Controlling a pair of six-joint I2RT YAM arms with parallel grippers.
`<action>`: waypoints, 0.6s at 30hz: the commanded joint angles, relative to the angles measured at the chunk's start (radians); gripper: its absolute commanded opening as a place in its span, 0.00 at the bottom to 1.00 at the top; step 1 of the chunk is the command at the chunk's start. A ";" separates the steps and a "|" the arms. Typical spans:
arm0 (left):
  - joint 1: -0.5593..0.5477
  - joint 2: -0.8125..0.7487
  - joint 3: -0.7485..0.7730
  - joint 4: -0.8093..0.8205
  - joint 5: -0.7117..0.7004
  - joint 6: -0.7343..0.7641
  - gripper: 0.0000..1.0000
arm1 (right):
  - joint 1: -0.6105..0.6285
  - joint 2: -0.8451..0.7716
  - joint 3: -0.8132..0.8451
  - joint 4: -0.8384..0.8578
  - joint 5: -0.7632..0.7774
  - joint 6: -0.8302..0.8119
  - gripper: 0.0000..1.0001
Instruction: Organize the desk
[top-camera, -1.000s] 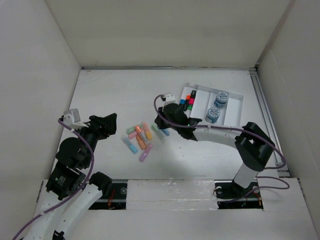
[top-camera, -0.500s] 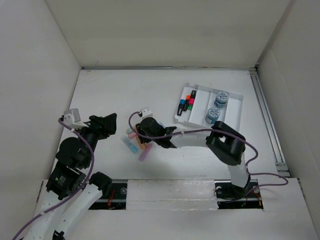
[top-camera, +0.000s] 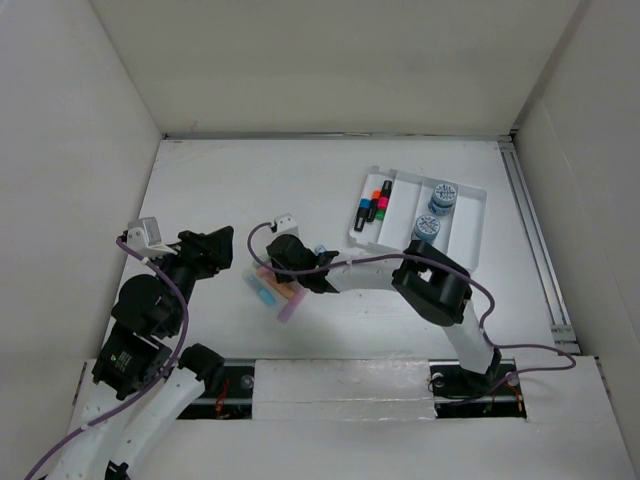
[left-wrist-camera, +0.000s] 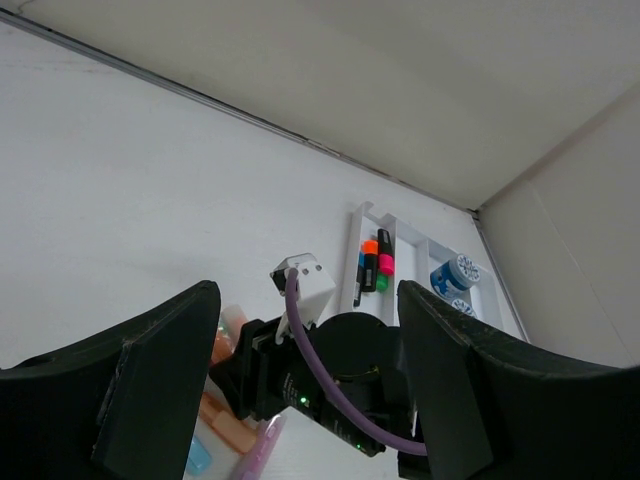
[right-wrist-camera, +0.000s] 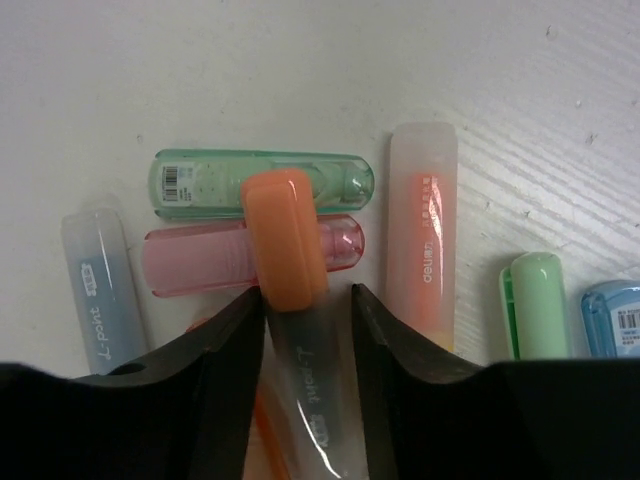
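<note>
The desk is a white tabletop. A pile of pastel highlighters lies left of its middle. My right gripper is down on the pile. In the right wrist view its jaws straddle a clear pen with an orange cap, close to both its sides and open. That pen lies across a green one and a pink one. My left gripper is open and empty, held above the desk left of the pile; the left wrist view looks at the right wrist.
A white ribbed tray at the right holds several markers and two blue rolls. A pale orange highlighter, a green one and blue ones lie beside the jaws. A metal rail runs along the right edge.
My right gripper has swung left from beside the tray to the highlighter pile and come down over the orange-capped pen. The left arm has not moved.
</note>
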 joint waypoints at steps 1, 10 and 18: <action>-0.002 0.003 -0.007 0.041 0.009 0.013 0.68 | -0.001 0.001 0.033 -0.008 0.022 0.012 0.43; -0.002 -0.001 -0.007 0.043 0.012 0.013 0.68 | -0.001 -0.134 -0.008 0.065 0.011 0.029 0.22; -0.002 -0.018 -0.009 0.041 0.015 0.013 0.68 | -0.039 -0.367 -0.154 0.148 0.056 0.030 0.19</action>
